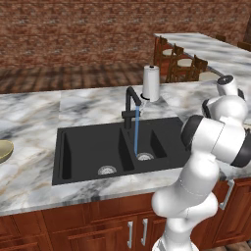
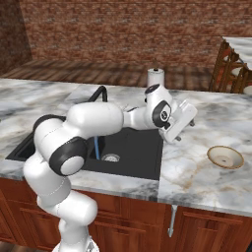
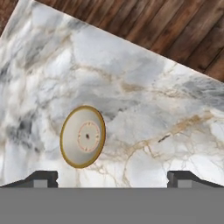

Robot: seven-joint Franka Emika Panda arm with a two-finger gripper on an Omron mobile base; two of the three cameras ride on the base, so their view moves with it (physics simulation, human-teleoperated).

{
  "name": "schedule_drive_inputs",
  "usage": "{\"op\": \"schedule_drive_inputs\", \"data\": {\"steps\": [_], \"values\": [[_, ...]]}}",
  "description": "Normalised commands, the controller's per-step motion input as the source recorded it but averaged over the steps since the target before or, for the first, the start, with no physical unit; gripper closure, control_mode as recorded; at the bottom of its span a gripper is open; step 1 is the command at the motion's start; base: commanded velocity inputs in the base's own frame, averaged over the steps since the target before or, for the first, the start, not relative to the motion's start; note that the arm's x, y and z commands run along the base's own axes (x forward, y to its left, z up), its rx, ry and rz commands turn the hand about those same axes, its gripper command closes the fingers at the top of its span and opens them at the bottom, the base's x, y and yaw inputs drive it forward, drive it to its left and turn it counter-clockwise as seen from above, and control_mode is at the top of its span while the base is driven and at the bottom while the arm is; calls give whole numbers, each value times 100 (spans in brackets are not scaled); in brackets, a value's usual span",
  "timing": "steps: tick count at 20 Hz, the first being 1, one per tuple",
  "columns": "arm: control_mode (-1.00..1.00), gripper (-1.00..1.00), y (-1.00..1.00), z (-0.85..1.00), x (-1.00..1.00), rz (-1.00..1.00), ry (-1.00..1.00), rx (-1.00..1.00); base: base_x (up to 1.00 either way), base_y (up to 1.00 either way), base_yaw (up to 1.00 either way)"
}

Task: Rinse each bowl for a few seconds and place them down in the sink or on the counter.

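Reddish-brown wooden cabinets (image 1: 98, 220) with steel handles stand nearest, carrying the white-and-grey veined marble worktop (image 2: 197, 172). Set into it is the matte black double-basin sink (image 1: 93, 147), a round steel drain in each basin. A thin blue stream of water (image 1: 137, 132) falls from the black gooseneck faucet (image 1: 130, 100) into the right basin.

At the far left edge of the left base view, the olive-tan bowl (image 1: 4, 150) sits on the worktop, well left of the sink. To the right of the sink, the gold-rimmed bowl (image 2: 225, 157) with a cream inside rests upright on the marble, apart from the basin edge.

White arm links reach over the sink's right side, and the tool (image 2: 184, 123) hovers above the worktop between the sink and the gold-rimmed bowl. Its jaws stand wide apart with nothing between them; in the hand view the two finger tips (image 3: 41, 178) flank bare marble, the bowl just beyond them.

Farther back, a white paper-towel roll (image 1: 151, 83) stands upright behind the faucet. Beyond it lie a dark wooden floor (image 2: 98, 71), wooden chairs (image 1: 179, 61) at a second marble surface, and a brick wall (image 1: 73, 29).
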Motion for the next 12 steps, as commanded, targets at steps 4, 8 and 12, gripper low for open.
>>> {"op": "schedule_drive_inputs", "data": {"steps": [4, 8, 12], "values": [[-100, -100, -3, -27, 0, 0, 3, 3, 0, 0, 0], [-100, -100, -8, -28, 0, 0, 1, 3, 0, 0, 0], [-100, -100, -9, -26, 0, 0, 0, 1, 0, 0, 0]]}}
